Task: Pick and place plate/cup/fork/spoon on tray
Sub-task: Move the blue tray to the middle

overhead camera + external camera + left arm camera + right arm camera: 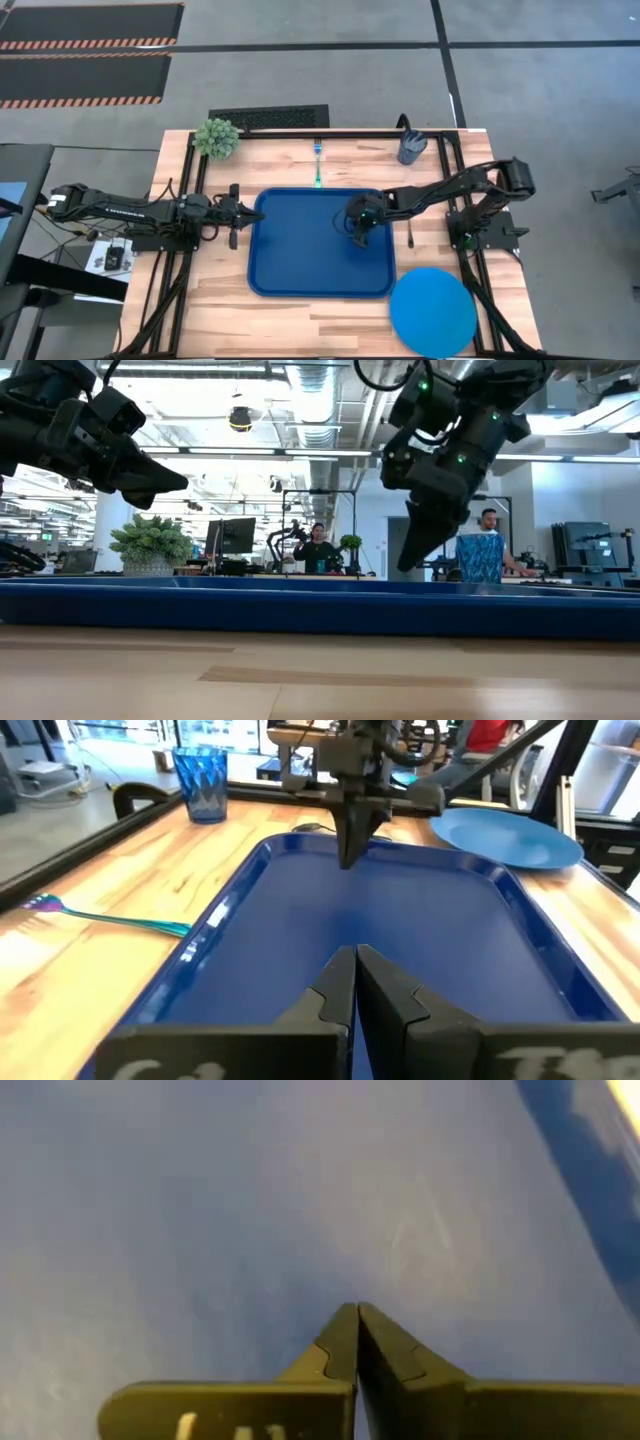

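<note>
The dark-blue tray point(300, 275) lies at the table's middle. My right gripper point(358, 236) hangs shut over its right half, pointing steeply down, nothing between the fingers point(356, 1342); it stands a little above the tray floor. My left gripper point(355, 965) is shut and level at the tray's left rim. The bright-blue plate point(432, 310) lies flat on the table near the tray's near right corner. The cup point(411, 147) stands upright at the far right. The fork point(318, 166) lies beyond the tray's far rim. A thin dark spoon point(410, 235) lies just right of the tray.
A small green plant point(216, 137) stands at the far left corner, and a dark grille point(268, 118) lies behind the table's far edge. Black frame rails run along the left and right sides. Bare wood shows in front of the tray.
</note>
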Robot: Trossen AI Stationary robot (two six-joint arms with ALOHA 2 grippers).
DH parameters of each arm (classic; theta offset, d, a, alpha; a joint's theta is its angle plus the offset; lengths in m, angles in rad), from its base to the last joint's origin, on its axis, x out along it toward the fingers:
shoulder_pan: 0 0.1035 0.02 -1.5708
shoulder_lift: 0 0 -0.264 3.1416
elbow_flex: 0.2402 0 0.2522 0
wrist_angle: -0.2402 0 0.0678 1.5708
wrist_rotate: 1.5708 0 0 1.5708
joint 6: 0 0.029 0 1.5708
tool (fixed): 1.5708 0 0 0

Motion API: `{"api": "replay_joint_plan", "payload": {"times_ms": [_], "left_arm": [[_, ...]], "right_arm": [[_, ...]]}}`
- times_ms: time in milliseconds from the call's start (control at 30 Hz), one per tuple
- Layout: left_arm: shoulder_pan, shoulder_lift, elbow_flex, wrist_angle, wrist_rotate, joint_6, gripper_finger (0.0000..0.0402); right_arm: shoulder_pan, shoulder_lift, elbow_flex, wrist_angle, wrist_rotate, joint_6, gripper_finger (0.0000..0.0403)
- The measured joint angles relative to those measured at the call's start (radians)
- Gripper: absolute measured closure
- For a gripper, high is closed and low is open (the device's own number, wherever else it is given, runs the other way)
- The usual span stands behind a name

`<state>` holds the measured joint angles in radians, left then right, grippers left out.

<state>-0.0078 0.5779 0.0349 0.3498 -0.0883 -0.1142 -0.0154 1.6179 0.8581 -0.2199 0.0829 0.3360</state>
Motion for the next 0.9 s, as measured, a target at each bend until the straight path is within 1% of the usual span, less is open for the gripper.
{"api": "replay_joint_plan", "payload": {"times_ms": [100, 267, 333, 433, 567, 667, 733, 900], "left_arm": [[0.0, 0.0, 0.0, 0.0, 0.001, -0.017, 0.0401], [-0.004, 0.0, 0.0, -0.003, 0.006, -0.03, 0.0401], [-0.013, 0.001, 0.0, -0.018, 0.029, -0.031, 0.0401], [-0.043, 0.035, 0.001, -0.043, 0.055, -0.038, 0.0401], [-0.104, 0.132, 0.021, -0.048, 0.046, -0.082, 0.0401], [-0.168, 0.233, 0.073, -0.049, 0.021, -0.109, 0.0401], [-0.21, 0.307, 0.119, -0.068, -0.01, -0.112, 0.0401], [-0.29, 0.487, 0.242, -0.223, -0.107, -0.127, 0.0401]], "right_arm": [[-0.001, -0.001, 0.001, 0.059, 0.006, -0.011, 0.0387], [0.045, 0.087, 0.005, 0.239, -0.039, -0.02, 0.039], [0.069, 0.111, 0.018, 0.245, -0.038, -0.024, 0.0389], [0.109, 0.124, 0.042, 0.248, -0.031, -0.044, 0.0388], [0.157, 0.111, 0.059, 0.244, -0.028, -0.085, 0.039], [0.189, 0.092, 0.062, 0.237, -0.021, -0.101, 0.0392], [0.21, 0.071, 0.057, 0.183, 0.008, -0.101, 0.0392], [0.255, 0.02, 0.059, 0.113, 0.079, -0.101, 0.0391]]}}
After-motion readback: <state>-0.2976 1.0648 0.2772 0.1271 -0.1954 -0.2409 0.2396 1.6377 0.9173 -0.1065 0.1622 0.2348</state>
